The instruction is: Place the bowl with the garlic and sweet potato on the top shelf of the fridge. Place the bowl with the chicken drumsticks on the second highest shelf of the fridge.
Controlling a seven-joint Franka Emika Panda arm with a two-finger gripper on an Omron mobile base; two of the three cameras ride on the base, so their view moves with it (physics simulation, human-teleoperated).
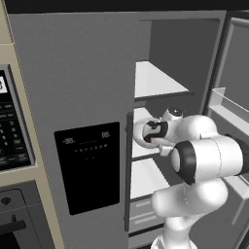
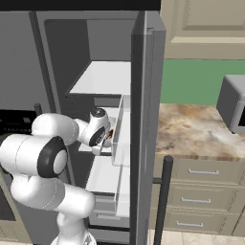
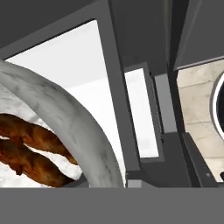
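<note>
Where drumsticks (image 3: 30,148) fill bowl (image 3: 65,118), unlabelled

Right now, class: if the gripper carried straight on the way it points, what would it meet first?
Probably the white fridge shelf just beyond the bowl of chicken drumsticks beside the gripper; depth is unclear.

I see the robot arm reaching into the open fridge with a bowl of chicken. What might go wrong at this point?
The bowl with the chicken drumsticks sits close to the fridge's dark inner frame, so its rim might knock that edge. The top shelf hangs right above the wrist, leaving little headroom if the arm lifts. The open fridge door with its clear bin stands near the arm's elbow and might get bumped when it pulls back.
</note>
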